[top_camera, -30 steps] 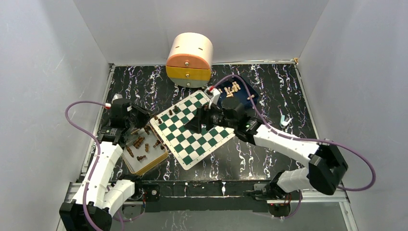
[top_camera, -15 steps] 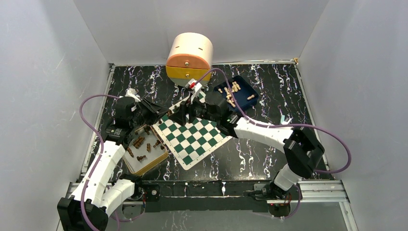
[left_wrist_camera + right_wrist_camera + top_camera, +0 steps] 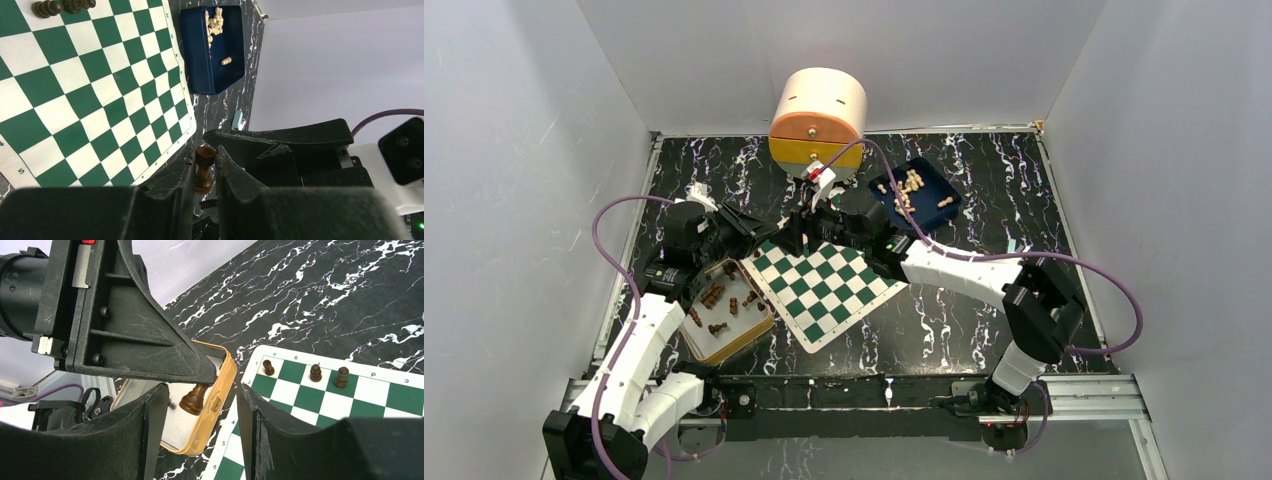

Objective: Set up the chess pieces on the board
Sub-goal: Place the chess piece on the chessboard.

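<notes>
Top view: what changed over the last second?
The right hand swung left across the board to meet the left hand, which edged toward it holding a dark chess piece; the right hand now straddles that piece. Board, tan tray, blue tray and placed pieces stayed put.

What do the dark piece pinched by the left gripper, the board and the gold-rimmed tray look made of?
Dark piece: likely turned wood, brown with a satin varnish sheen. Board: flat, thin, matte printed sheet, perhaps vinyl or card; unclear. Tray: probably tin, glossy gold rim with pale inside.
</notes>
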{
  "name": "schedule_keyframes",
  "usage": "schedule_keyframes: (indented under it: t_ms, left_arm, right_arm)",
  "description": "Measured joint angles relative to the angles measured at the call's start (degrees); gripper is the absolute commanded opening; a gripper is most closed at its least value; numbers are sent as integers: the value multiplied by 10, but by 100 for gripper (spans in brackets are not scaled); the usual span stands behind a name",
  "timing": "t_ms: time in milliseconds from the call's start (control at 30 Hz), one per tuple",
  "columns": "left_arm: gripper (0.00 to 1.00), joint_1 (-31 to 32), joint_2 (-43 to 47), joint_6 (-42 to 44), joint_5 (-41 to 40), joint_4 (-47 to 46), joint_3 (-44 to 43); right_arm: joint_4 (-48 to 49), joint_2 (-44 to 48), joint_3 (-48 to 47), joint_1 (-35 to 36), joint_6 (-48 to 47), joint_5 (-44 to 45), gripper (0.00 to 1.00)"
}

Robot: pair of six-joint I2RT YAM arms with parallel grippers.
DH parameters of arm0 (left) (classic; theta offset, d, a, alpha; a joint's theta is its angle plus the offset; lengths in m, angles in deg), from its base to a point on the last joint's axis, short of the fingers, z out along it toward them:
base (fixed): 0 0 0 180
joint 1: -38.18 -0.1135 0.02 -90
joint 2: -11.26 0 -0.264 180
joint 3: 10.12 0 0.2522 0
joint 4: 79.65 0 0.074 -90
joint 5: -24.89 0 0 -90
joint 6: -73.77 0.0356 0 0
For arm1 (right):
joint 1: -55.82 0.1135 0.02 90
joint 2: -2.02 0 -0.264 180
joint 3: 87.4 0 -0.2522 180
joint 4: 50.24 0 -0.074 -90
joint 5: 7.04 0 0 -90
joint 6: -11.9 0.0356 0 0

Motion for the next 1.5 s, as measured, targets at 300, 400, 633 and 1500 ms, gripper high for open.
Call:
schedule_keyframes:
  t_ms: [300,400,633,1500]
  left_arm:
    - [0,2,-5,10,8,-10,-1]
    - [0,2,-10,20,14,-10,-3]
    - [0,2,-37,57,40,-10,-20]
    - [0,2,-113,244,210,83,-108]
  right_arm:
    - [-10,0,-6,3,-25,6,34]
    - [-19,0,-7,3,-43,4,32]
    - [-33,0,-7,1,-80,4,19]
    - [17,71,85,-8,-266,-68,3]
